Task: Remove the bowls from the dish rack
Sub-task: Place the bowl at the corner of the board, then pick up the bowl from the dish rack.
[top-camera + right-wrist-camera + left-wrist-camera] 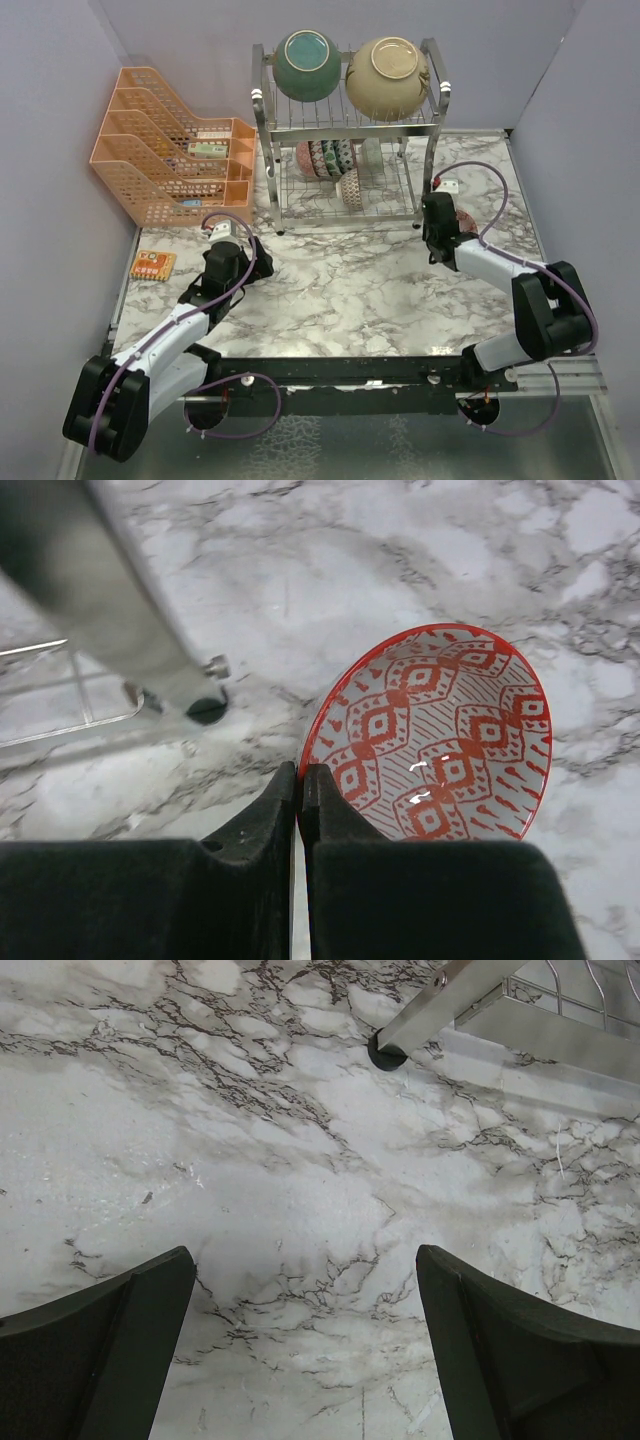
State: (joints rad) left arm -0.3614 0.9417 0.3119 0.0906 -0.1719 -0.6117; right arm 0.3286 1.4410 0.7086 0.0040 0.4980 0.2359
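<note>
The silver wire dish rack (268, 128) stands at the back middle. On its top tier sit a teal bowl (307, 64) and a cream bowl (387, 76). Several small patterned bowls (325, 158) stand on edge on the lower tier. My right gripper (301, 772) is shut on the rim of a small red-and-white patterned bowl (440, 740), low over the marble beside the rack's right front leg (130, 610); the bowl also shows in the top view (464, 217). My left gripper (305, 1260) is open and empty over bare marble, near the rack's left front leg (440, 1005).
An orange mesh organizer (170, 160) stands at the back left. A small orange packet (152, 265) lies near the left table edge. Grey walls close in on the sides and the back.
</note>
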